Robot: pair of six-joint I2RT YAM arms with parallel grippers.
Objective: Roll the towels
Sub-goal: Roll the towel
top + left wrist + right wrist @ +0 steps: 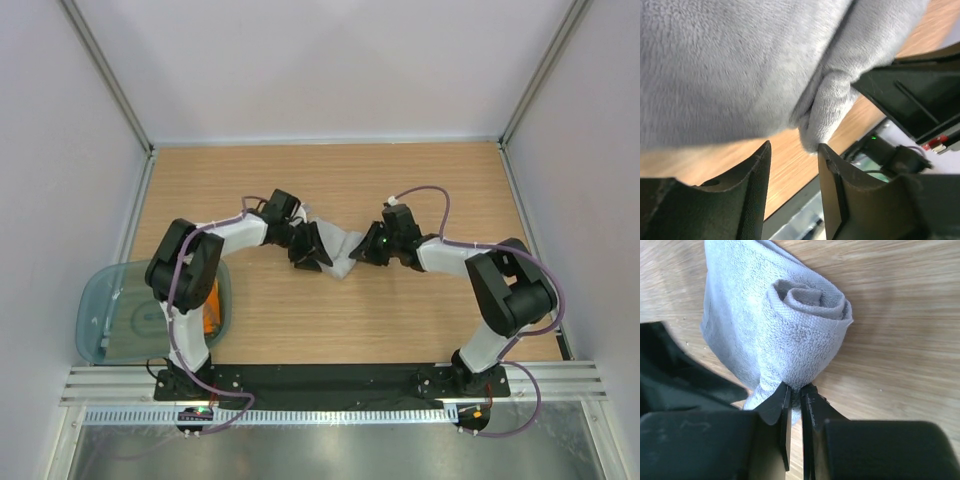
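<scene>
Tub: a see-through teal tub (100,300) sat at the far left of the table (400,190), near the front edge.
Orange towel: a strip of the orange towel (212,318) showed at the tub's right edge. The left arm covered most of it, so whether it lay inside the tub could not be told.
Left arm: the left arm (185,265) rose from its base at the front left and bent sharply at the elbow above the tub's right side. Its forearm then ran rightward and a little away from the base, low over the wood.
Left pincer: the left pincer (310,246) (792,147) pointed right at the grey towel's left end. Its two fingers stood apart with a clear gap, and a folded corner of cloth hung just above that gap, gripped by neither finger.
Grey towel: the grey towel (343,250) (740,65) (790,340) lay mid-table between the two pincers, wound into a loose roll only at its right side. The spiral of its end faced the right wrist camera.
Right pincer: the right pincer (371,248) (796,390) pointed left at the roll's right end, its fingers drawn almost together and nipping the roll's lower edge.
Right arm: the right arm (510,285) rose from the front right base, folded at the elbow near the right wall, and stretched its forearm leftward toward the centre.
</scene>
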